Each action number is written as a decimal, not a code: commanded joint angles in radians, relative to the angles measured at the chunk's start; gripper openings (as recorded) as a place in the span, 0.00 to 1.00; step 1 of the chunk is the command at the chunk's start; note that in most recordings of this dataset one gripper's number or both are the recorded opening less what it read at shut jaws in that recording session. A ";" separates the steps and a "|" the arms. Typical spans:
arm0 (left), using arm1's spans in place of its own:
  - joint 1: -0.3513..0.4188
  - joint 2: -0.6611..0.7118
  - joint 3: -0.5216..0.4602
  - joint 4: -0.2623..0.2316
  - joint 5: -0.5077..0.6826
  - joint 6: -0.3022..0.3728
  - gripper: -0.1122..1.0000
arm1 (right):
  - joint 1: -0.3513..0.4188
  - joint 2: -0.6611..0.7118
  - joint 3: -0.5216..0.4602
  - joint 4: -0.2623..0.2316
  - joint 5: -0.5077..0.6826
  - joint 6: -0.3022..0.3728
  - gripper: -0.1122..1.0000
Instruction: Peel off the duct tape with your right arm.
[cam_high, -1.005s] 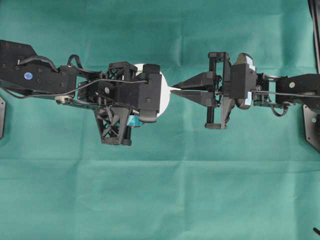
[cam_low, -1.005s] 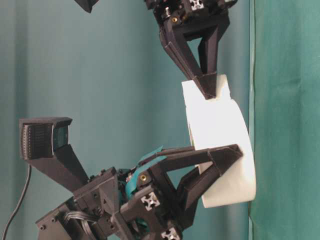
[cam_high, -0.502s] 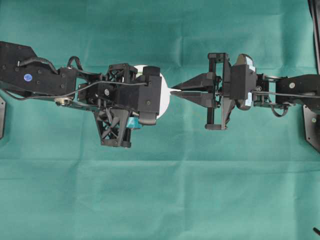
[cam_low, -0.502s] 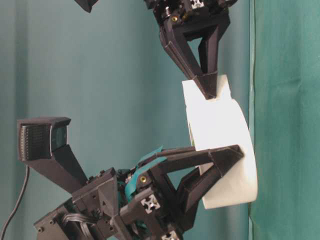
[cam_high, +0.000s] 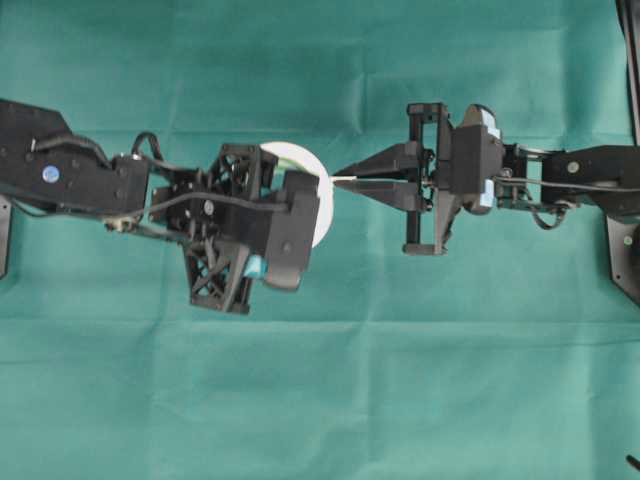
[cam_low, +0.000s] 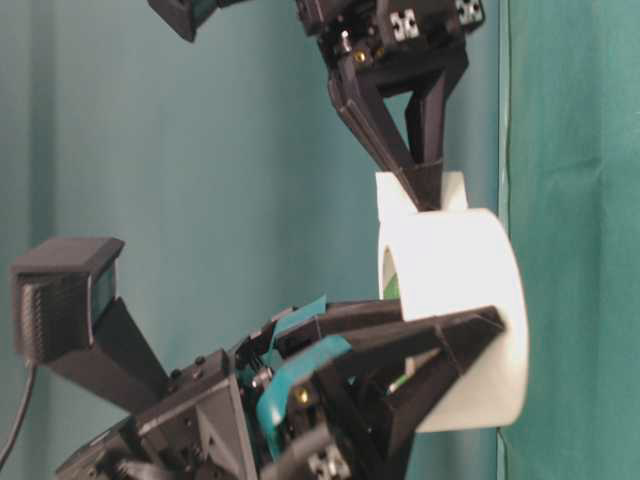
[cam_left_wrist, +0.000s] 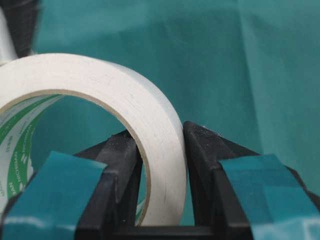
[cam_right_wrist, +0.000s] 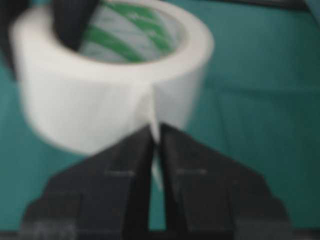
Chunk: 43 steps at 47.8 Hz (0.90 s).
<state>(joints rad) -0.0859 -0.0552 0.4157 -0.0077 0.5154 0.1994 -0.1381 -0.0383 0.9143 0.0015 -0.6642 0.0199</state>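
The duct tape (cam_right_wrist: 100, 100) is a wide white roll with green-and-white stripes printed inside its core, held off the green cloth between the two arms. My left gripper (cam_left_wrist: 160, 145), with teal-strip-covered fingers (cam_low: 300, 375), is shut on the roll's wall, one finger inside the core and one outside. My right gripper (cam_right_wrist: 155, 132), plain black and pointed, is shut on the loose white strip end (cam_right_wrist: 152, 112). In the overhead view the right gripper (cam_high: 335, 178) meets the duct tape (cam_high: 300, 160) from the right. In the table-level view the strip end (cam_low: 395, 195) stands off the roll.
Green cloth (cam_high: 320, 400) covers the table and the backdrop. A black mount (cam_high: 625, 255) sits at the right edge and another (cam_high: 4, 235) at the left edge. The left wrist camera housing (cam_low: 60, 300) juts out beside the roll.
The left arm has turned and drawn the roll slightly left and away. The right gripper followed a little, keeping the strip, which now stands further off the roll.
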 joint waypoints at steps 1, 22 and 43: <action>-0.054 -0.041 -0.021 -0.005 -0.006 0.029 0.30 | -0.043 0.005 -0.029 0.005 -0.009 0.000 0.02; -0.069 -0.037 -0.029 -0.006 -0.014 0.034 0.30 | -0.094 0.058 -0.061 0.005 -0.009 0.000 0.02; -0.092 -0.020 -0.080 -0.005 -0.043 0.084 0.30 | -0.146 0.064 -0.078 0.005 -0.014 0.000 0.02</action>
<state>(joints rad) -0.1427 -0.0552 0.3850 -0.0092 0.4909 0.2608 -0.2454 0.0322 0.8544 0.0015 -0.6688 0.0215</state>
